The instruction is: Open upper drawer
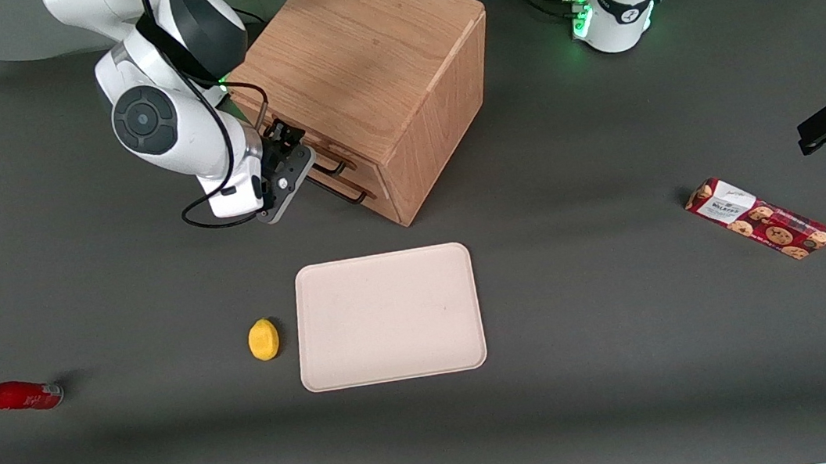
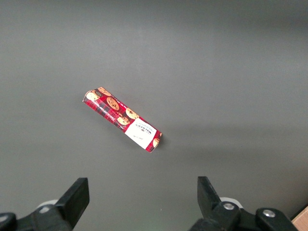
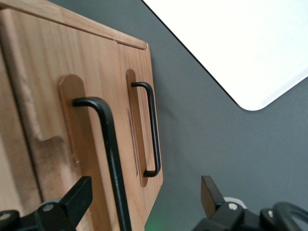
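The claw (image 1: 292, 166) hangs released at the upper drawer's handle (image 3: 108, 154), bar between its fingers but ungripped, and could catch the nearby lower handle (image 3: 151, 130) instead.

Gripper (image 1: 293, 169) sits in front of the cabinet (image 1: 377, 71), fingers spread, upper drawer's handle (image 3: 108, 159) in the gap between them (lower handle (image 3: 151, 130) just beside). Bare table (image 1: 570, 165) separates the cabinet front from the tray (image 1: 389, 316); lemon (image 1: 263, 339) lies beside the tray.
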`<action>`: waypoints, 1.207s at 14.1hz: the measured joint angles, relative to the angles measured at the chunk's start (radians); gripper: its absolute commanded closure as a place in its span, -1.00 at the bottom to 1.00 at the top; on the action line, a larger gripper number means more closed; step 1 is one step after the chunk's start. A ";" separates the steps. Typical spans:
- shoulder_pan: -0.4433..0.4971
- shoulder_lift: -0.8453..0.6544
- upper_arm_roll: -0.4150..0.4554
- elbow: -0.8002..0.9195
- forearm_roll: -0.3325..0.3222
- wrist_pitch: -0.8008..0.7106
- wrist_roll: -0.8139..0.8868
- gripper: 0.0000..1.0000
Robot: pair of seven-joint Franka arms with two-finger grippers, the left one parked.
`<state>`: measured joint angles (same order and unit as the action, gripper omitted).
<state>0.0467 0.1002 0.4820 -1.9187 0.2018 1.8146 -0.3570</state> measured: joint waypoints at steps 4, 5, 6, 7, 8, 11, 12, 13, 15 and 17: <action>0.000 0.006 0.007 -0.046 0.001 0.033 -0.017 -1.00; 0.000 0.008 0.009 -0.051 0.001 0.034 -0.022 -1.00; 0.000 0.009 0.009 -0.056 0.001 0.035 -0.025 -1.00; 0.001 0.011 0.010 -0.059 0.001 0.035 -0.027 -1.00; 0.002 0.013 0.011 -0.061 0.001 0.036 -0.029 -1.00; 0.007 0.017 0.011 -0.081 0.001 0.072 -0.029 -1.00; 0.008 0.018 0.011 -0.091 0.001 0.081 -0.029 -1.00; 0.008 0.019 0.011 -0.098 0.001 0.091 -0.030 -1.00; 0.008 0.019 0.011 -0.102 0.001 0.095 -0.032 -1.00; 0.009 0.019 0.012 -0.109 0.001 0.106 -0.033 -1.00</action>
<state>0.0553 0.1194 0.4937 -2.0278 0.2026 1.9209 -0.3900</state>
